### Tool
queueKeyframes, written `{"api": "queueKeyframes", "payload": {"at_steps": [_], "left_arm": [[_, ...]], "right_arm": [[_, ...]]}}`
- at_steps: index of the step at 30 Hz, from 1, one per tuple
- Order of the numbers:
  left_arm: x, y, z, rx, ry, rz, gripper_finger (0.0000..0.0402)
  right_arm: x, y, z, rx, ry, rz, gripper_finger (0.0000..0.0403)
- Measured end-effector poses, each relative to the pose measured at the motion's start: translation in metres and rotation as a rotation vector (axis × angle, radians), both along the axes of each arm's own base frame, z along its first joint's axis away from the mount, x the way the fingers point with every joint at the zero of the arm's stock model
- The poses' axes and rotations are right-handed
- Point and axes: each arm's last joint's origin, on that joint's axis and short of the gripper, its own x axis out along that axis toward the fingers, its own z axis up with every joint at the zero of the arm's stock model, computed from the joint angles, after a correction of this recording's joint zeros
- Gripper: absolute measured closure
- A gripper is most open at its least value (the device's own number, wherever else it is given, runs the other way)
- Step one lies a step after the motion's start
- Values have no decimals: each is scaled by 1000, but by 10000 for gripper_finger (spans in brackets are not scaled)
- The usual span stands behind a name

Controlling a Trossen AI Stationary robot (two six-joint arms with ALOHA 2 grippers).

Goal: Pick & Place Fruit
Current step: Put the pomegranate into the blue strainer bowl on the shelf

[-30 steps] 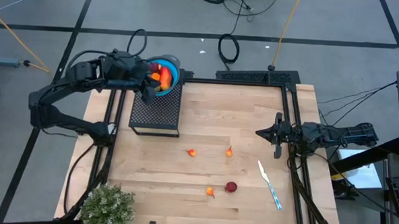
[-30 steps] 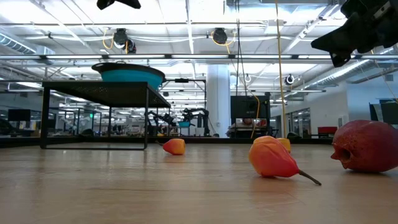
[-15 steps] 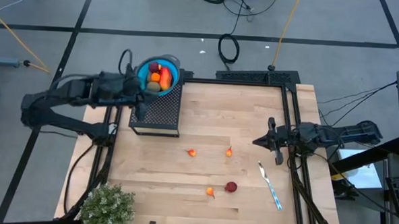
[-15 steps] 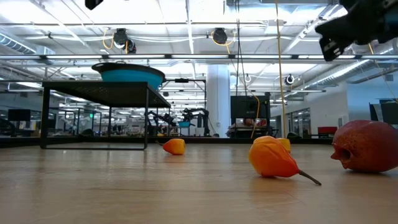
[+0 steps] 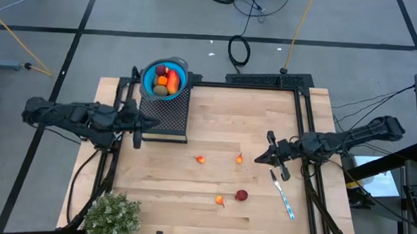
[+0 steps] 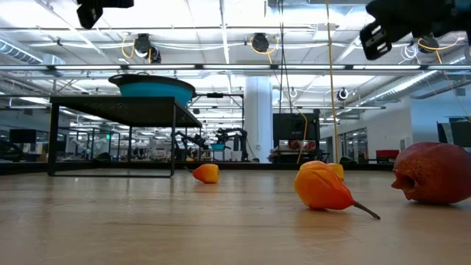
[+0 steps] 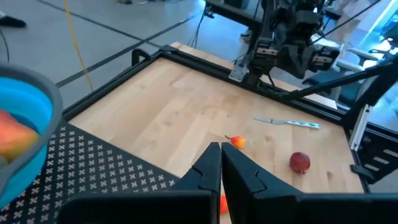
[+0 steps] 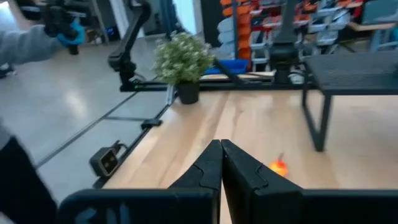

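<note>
On the black mesh stand (image 5: 163, 118) at the table's far left: blue bowl (image 5: 165, 78) holding red-orange oblong, olive-brown oval and dark red ball. On the wooden table (image 5: 215, 117): dark red ball (image 5: 241, 195) and three small orange bits (image 5: 200, 160), loose. Left gripper (image 5: 137, 127) beside the stand, jaws closed, empty. Right gripper (image 5: 270, 149) above the white-and-blue utensil (image 5: 283, 194), jaws closed, empty.

I see the wooden table (image 5: 215, 124) straight down from overhead, level from its surface, and obliquely from both wrists, all sharing that tabletop
</note>
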Motion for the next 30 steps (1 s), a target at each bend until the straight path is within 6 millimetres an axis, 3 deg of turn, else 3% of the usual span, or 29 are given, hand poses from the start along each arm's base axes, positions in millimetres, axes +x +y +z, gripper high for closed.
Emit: {"api": "queueKeyframes", "payload": {"at_steps": [8,16,23,30], "left_arm": [[-21,-3,-18,37,-36,-67,389],[-41,2,-23,118,-82,-94,396],[-55,5,-37,127,-112,-124,388],[-66,7,-48,153,-144,-158,398]], "right_arm": [[30,26,32,-41,127,84,403],[64,53,56,-119,336,146,403],[92,76,63,-202,488,190,403],[121,98,59,-336,643,242,403]]}}
